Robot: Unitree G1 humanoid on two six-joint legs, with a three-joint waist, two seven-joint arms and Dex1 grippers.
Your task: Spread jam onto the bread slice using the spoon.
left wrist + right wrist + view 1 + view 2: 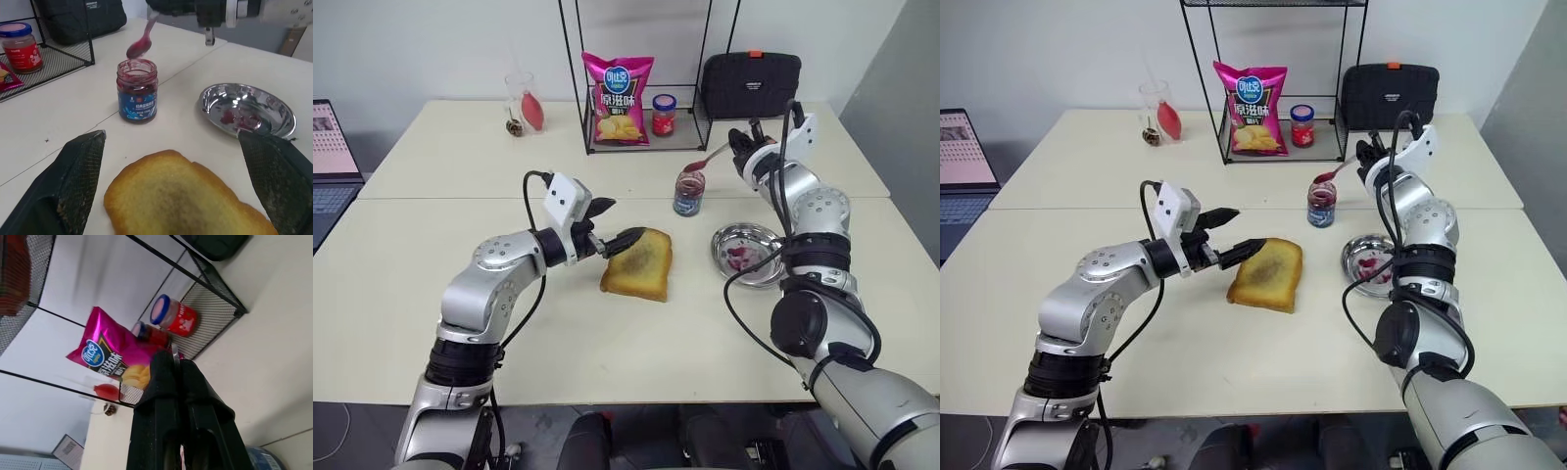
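Note:
The bread slice (pixel 641 262) lies flat on the table, golden at the crust and darker in the middle. My left gripper (pixel 615 225) is open, its fingers (pixel 78 181) spread wide in the air near the slice without gripping it. Behind the bread stands the open jam jar (pixel 688 193) with a blue label. My right gripper (pixel 741 147) is shut on the handle of the spoon (pixel 705 160). It holds the spoon just above the jar mouth, with red jam on the bowl (pixel 139 46).
A steel dish (pixel 744 240) smeared with jam sits to the right of the bread. At the back a wire rack (pixel 700 122) holds a pink crisps bag (pixel 619 98) and a blue-lidded jar (pixel 664 115), beside a black case (pixel 751 83). A glass (pixel 524 101) and a laptop (pixel 328 157) are at the left.

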